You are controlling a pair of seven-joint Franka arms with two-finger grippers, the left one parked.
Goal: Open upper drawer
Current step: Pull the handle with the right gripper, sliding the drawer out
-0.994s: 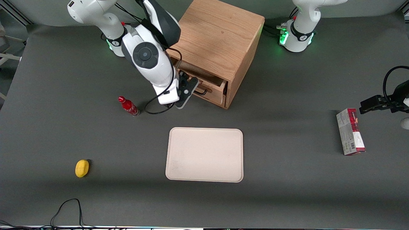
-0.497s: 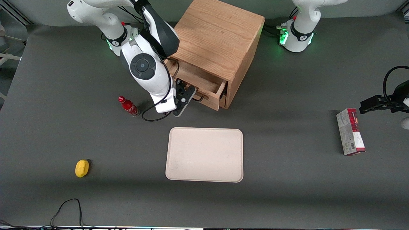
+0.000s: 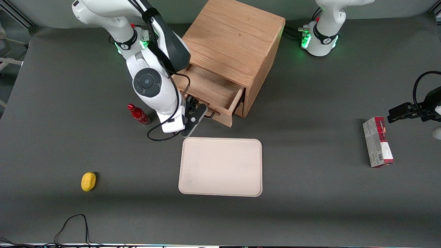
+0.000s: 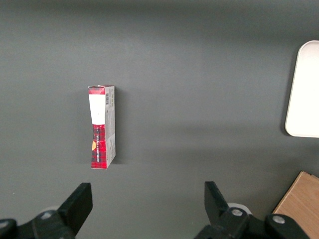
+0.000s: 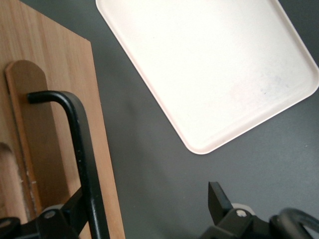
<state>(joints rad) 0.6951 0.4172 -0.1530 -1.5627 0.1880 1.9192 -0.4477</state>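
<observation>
The upper drawer (image 3: pixel 211 90) stands pulled well out of the cabinet (image 3: pixel 236 41) — the claw (image 3: pixel 199 111) spread wide at its black handle (image 5: pixel 82 149), fingers not closed on it.

Upper drawer (image 5: pixel 47 99) front, light oak, fills one side; its black wire handle (image 5: pixel 82 149) runs along a darker wood backing strip. Pincer (image 5: pixel 144 211) sits at the handle, one finger (image 5: pixel 75 209) against the bar, other finger (image 5: pixel 219 199) apart over the grey worktop (image 5: pixel 144 164). Cream tray (image 5: pixel 214 69) lies near the drawer front.
</observation>
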